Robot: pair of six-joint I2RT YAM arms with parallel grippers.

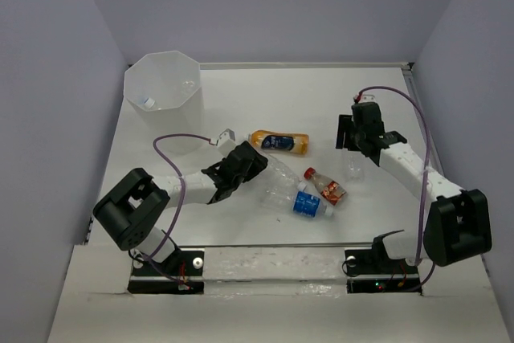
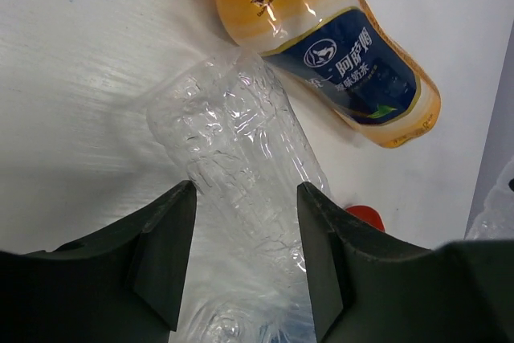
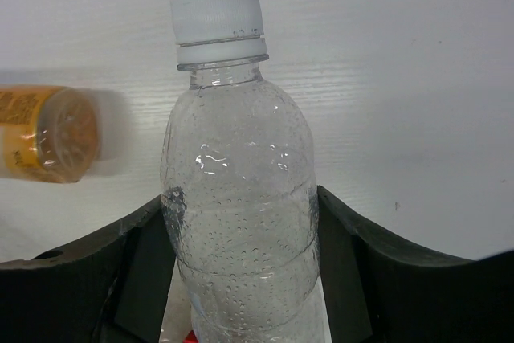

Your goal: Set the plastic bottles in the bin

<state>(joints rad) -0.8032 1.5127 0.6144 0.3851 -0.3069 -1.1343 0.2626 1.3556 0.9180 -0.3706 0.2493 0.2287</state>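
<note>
My left gripper is part open around a crumpled clear bottle that lies on the table, one finger on each side. Just beyond it lies the orange bottle with a dark blue label. My right gripper is shut on an upright clear bottle with a white cap, both pads pressed to its sides. A red-capped bottle and a blue-labelled bottle lie between the arms. The white octagonal bin stands at the far left.
Something small with a blue bit lies inside the bin. Grey walls close in the table on the left, right and back. The left arm's purple cable loops over the table below the bin.
</note>
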